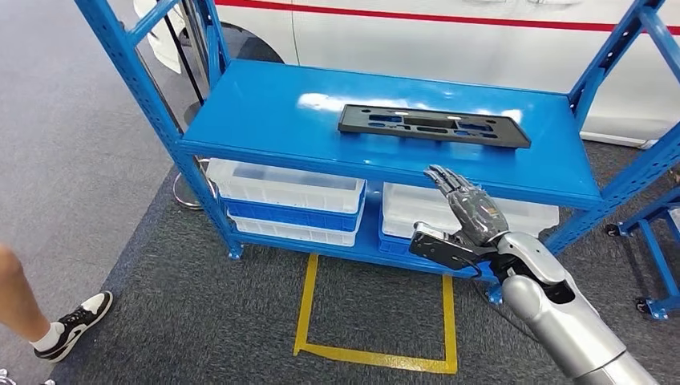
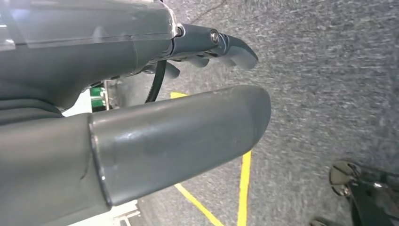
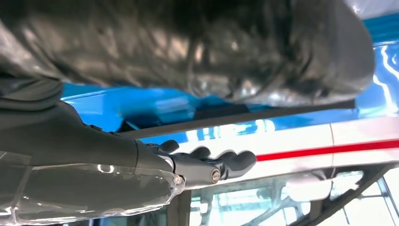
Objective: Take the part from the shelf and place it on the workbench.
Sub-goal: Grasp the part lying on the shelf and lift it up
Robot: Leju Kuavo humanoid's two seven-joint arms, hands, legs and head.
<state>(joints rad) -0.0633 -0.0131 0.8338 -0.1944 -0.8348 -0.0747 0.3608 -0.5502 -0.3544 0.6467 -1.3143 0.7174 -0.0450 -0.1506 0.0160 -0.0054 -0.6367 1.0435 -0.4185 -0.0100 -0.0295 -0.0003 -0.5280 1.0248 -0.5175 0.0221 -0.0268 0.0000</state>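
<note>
A flat black plastic part (image 1: 433, 125) with cut-out slots lies on the top blue shelf (image 1: 265, 112), toward its right half. My right hand (image 1: 465, 210) is raised in front of the shelf's front edge, just below and near the part, fingers spread and holding nothing. In the right wrist view the right hand (image 3: 207, 165) points at the shelf, where the part (image 3: 226, 117) shows as a thin dark strip. My left hand (image 2: 197, 52) hangs over the floor with its fingers apart and nothing in it.
Below the top shelf sit white and blue bins (image 1: 289, 196) and a second bin (image 1: 473, 212). A yellow taped square (image 1: 377, 353) marks the dark carpet. A person's leg and shoe (image 1: 72, 321) stand at the left. A white car (image 1: 449, 40) is behind the rack.
</note>
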